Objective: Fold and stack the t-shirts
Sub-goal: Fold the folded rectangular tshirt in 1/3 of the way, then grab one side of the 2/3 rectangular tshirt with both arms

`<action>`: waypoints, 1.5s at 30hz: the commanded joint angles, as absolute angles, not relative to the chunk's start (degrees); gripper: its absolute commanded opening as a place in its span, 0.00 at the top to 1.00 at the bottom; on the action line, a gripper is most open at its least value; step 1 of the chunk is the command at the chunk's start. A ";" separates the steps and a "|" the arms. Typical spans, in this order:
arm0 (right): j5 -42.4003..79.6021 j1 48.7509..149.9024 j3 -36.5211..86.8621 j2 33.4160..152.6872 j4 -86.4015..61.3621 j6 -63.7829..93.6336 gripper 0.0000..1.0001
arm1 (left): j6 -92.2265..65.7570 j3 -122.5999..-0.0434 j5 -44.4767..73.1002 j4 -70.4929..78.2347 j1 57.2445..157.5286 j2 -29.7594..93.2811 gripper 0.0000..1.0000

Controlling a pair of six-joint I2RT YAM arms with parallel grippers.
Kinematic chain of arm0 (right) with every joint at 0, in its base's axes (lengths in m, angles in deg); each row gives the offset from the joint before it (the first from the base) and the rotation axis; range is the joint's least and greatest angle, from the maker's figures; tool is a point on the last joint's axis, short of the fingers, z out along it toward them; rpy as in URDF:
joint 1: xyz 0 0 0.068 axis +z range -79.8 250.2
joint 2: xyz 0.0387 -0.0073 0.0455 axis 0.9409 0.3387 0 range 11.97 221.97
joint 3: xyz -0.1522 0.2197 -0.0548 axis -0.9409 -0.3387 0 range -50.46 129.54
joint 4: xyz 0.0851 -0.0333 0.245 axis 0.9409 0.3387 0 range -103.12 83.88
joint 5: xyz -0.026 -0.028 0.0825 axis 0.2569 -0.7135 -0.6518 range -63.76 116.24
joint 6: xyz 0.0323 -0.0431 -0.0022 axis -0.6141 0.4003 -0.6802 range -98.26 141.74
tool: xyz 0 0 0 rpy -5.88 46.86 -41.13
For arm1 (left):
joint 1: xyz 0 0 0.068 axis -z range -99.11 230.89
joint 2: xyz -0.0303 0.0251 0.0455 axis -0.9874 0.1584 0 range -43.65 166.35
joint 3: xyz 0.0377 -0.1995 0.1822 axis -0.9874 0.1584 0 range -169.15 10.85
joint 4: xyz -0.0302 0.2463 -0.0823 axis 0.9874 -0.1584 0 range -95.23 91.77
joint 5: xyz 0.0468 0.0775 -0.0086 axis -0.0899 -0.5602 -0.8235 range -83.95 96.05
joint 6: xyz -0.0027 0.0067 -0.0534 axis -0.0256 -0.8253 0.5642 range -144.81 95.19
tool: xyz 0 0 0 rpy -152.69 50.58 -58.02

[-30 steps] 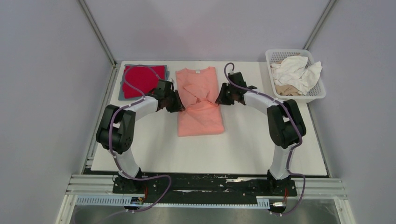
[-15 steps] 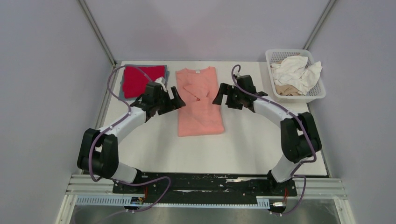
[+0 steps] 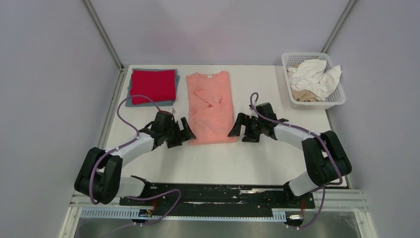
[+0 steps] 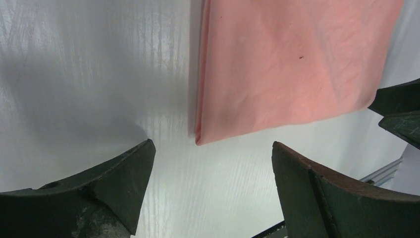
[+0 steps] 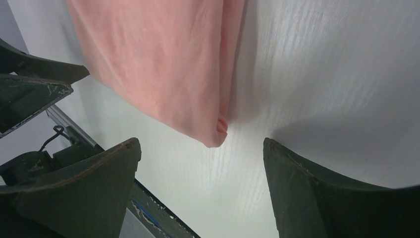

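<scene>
A salmon-pink t-shirt lies flat in the middle of the table, its sleeves folded in over the body. My left gripper hovers open at the shirt's near left corner, with nothing between its fingers. Opposite it, my right gripper stands open at the near right corner, also holding nothing. In each wrist view the pink cloth lies just beyond the fingertips. A folded red t-shirt rests on a folded grey-blue one at the back left.
A white lattice basket at the back right holds crumpled white t-shirts and a beige one. The table's near edge and the black arm rail lie well to the near side of the grippers.
Both grippers have opened and pulled back from the shirt's middle to its near corners. The folded-in sleeves stay where they were laid.
</scene>
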State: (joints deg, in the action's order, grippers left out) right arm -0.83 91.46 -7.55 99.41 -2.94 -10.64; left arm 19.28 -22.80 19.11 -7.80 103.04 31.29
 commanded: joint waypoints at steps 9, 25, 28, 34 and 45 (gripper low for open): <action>0.89 92.44 -10.87 102.19 -8.64 -17.45 0.33 | 23.12 -21.37 19.80 -1.30 104.91 36.82 0.29; 2.93 93.09 -11.74 106.24 -10.98 -19.04 0.79 | 23.79 -23.71 19.30 1.03 105.25 45.22 0.93; 3.02 93.23 -12.32 105.40 -11.00 -18.89 0.87 | 24.00 -22.63 20.35 2.82 105.23 44.63 1.00; -0.13 93.52 -14.96 99.83 -9.55 -17.80 1.00 | 24.18 -15.56 20.74 5.52 105.83 34.74 1.00; -16.21 97.35 -17.57 84.40 -0.61 -16.14 1.00 | 25.05 -8.53 19.89 -7.54 113.49 4.10 1.00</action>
